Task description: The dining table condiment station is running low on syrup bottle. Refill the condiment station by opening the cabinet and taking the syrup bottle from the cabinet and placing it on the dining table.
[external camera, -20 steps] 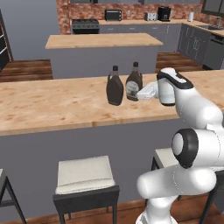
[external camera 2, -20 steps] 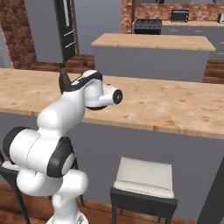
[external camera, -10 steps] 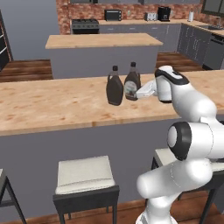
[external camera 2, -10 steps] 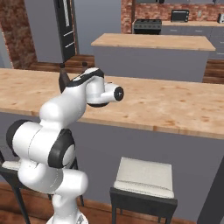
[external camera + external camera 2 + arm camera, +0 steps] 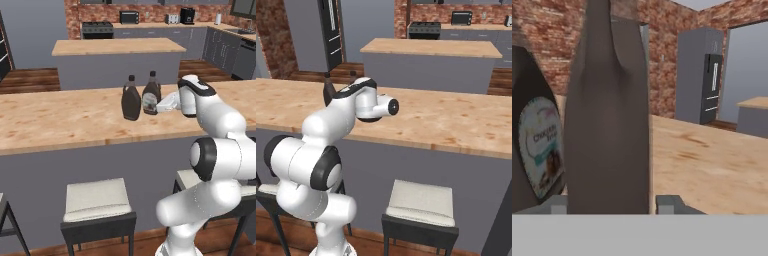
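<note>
Left base view first: I've got two small dark-brown jug-shaped syrup bottles standing on the long light wood-grain dining table (image 5: 60, 127), and that's my worry. The one at my gripper (image 5: 159, 105) is the syrup bottle (image 5: 150, 95) with the pale label; a second dark-brown bottle (image 5: 131, 98) stands just beside it on the left, close enough that I can't tell if they touch. If I pull back crooked or drag a finger, I reckon I'd tip mine into its neighbour and both go over. The arm rises from the lower right, elbow high, forearm reaching left over the table edge with the hand roughly level.

Right base view: the white arm mostly hides the action, just a dark bottle top (image 5: 327, 89) peeking out behind the wrist and the cap and upper body of another to its left, far side of the table. The wrist is turned away from the camera towards the left.

Hand view: the syrup bottle (image 5: 609, 125) stands upright between the two grey finger tips (image 5: 671, 203), with the labelled bottle (image 5: 534, 145) right next to it. Honestly can't tell whether the fingers are pinching it or have let go.
</note>
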